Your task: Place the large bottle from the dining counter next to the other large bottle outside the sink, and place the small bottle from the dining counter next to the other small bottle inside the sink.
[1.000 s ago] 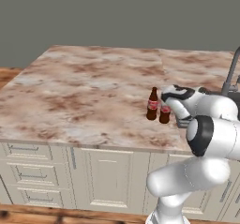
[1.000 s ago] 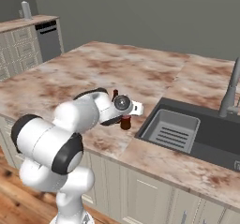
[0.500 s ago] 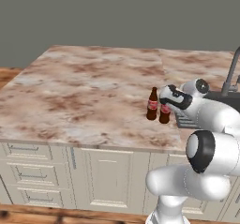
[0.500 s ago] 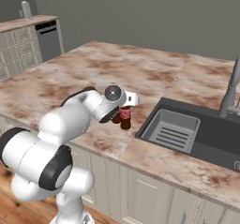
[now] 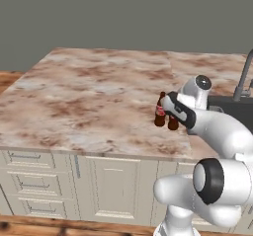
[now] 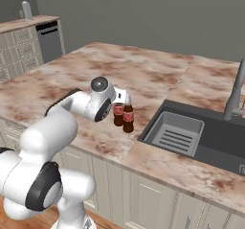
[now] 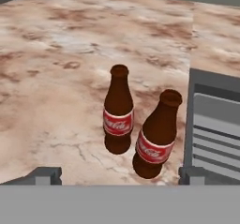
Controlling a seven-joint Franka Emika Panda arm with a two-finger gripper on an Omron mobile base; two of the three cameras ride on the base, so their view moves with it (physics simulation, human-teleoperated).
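Two brown cola bottles with red labels stand upright side by side on the pinkish-brown marbled counter top (image 5: 99, 97), just left of the sink (image 6: 210, 139). In the hand view one bottle (image 7: 118, 115) is slightly farther and the other bottle (image 7: 157, 134) is nearer the sink's edge. They also appear as one bottle (image 5: 159, 110) beside its neighbour (image 5: 173, 123), and as one bottle (image 6: 118, 114) beside the other (image 6: 128, 118). My gripper (image 7: 119, 176) is open just behind and above them, holding nothing; it is seen as the gripper (image 5: 168, 105) and the gripper (image 6: 125, 98). The small bottle is out of view.
The dark sink holds a lighter slotted insert (image 6: 174, 132), with a tall steel faucet (image 6: 234, 96) at its far side. Pale cabinet fronts (image 5: 118, 190) run below the counter edge. A second counter with a dishwasher (image 6: 48, 36) stands at the far left.
The hand has moved a little around the two bottles and the arm's elbow has swung. Both bottles stay where they were, and the jaws stay wide.
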